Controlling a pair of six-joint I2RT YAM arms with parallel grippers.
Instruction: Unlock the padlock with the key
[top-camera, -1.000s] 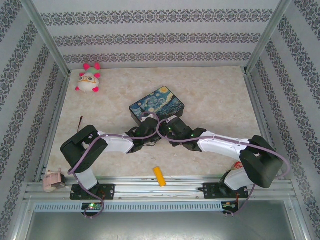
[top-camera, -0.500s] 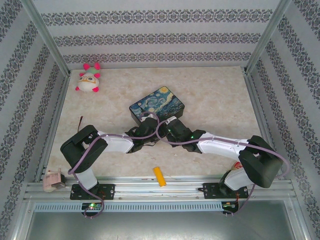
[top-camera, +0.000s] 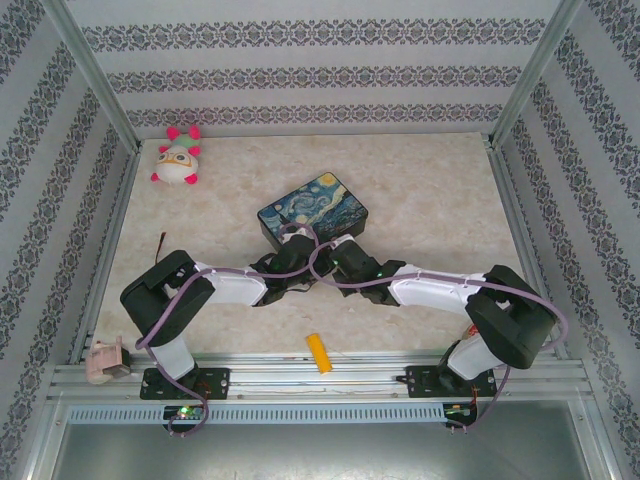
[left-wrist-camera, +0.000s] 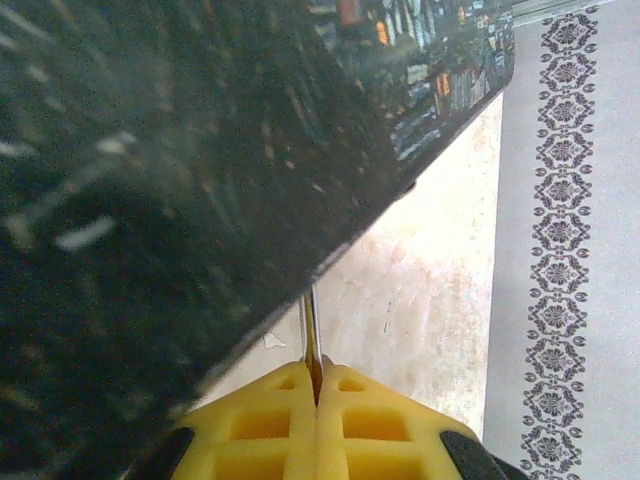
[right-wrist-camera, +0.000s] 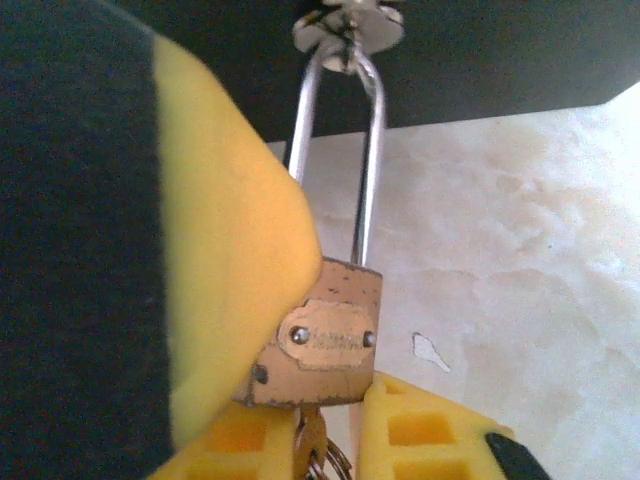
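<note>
The padlock is seen hanging by its shackle from the silver clasp on the near side of the painted box, which is sat around the middle of the table. The brass body is pinched between the yellow pads of the left gripper, though only one pad is in clear view. What looks like the key is poked in underneath with a ring, but it's cropped and hard to make out. The left gripper is clamped tight on the padlock, its shackle seen edge-on, right under the box's blurred dark side.
</note>
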